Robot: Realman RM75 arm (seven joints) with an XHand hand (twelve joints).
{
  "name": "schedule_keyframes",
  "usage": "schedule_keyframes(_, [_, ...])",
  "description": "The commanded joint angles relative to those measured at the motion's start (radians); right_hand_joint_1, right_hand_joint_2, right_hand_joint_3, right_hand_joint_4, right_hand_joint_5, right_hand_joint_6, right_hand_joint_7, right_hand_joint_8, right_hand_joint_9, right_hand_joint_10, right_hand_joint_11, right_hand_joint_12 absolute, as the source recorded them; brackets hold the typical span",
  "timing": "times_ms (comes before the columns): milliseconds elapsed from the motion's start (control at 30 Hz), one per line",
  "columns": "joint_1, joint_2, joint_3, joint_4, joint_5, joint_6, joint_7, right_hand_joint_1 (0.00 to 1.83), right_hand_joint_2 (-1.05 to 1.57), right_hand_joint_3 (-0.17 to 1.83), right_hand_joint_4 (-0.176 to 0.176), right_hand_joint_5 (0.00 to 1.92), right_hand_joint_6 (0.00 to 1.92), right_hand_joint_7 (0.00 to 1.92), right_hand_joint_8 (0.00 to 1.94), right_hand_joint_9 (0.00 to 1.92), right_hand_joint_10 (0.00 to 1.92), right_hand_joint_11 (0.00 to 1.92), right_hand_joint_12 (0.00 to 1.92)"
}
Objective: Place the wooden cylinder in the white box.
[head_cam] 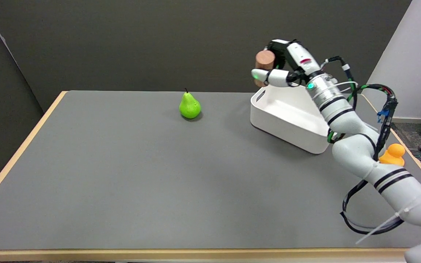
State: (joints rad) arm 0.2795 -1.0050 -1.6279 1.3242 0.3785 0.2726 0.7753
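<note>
— Head view first: what sits nearest on the grey worktop [122,182]?

— Near the right edge, one orange toy [392,154], partly hidden behind the white right arm [364,153] that reaches in from the near right corner.

— And containers?

— One white box [287,124], toward the far right corner, with its open top facing up. What shows of its inside is bare white; the arm covers part of it, so the rest cannot be judged.

— Any fruit?

— One green pear [189,106], standing upright near the far edge, about midway along it and well apart from the box.

— Where is the wooden cylinder [265,65]?

— One only, in the air above the box's far left corner, clear of the rim. The right hand [281,67] holds it: the fingers [269,76] are curled around it, one white finger crossing below its lower part and black ones behind it, with its round end facing the camera.
</note>
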Motion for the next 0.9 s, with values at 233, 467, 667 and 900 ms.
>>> schedule_keyframes(233, [0.086,0.070,0.118,-0.490,0.069,0.036,0.002,1.18,1.09,0.31,-0.083,0.65,1.60,0.87,1.18,0.73,1.36,0.61,1.76])
schedule_keyframes(467, [0.037,0.066,0.080,-0.529,0.117,0.110,-0.005,1.17,1.12,0.26,-0.080,0.65,1.61,0.86,1.19,0.74,1.30,0.63,1.70])
schedule_keyframes(667, [-0.003,0.061,0.009,-0.521,0.117,0.117,0.002,1.18,1.09,0.30,-0.080,0.65,1.60,0.87,1.18,0.73,1.35,0.62,1.75])
schedule_keyframes(900, [-0.031,0.057,-0.028,-0.493,0.117,0.130,0.004,1.17,1.11,0.27,-0.084,0.65,1.60,0.87,1.19,0.75,1.32,0.63,1.72])
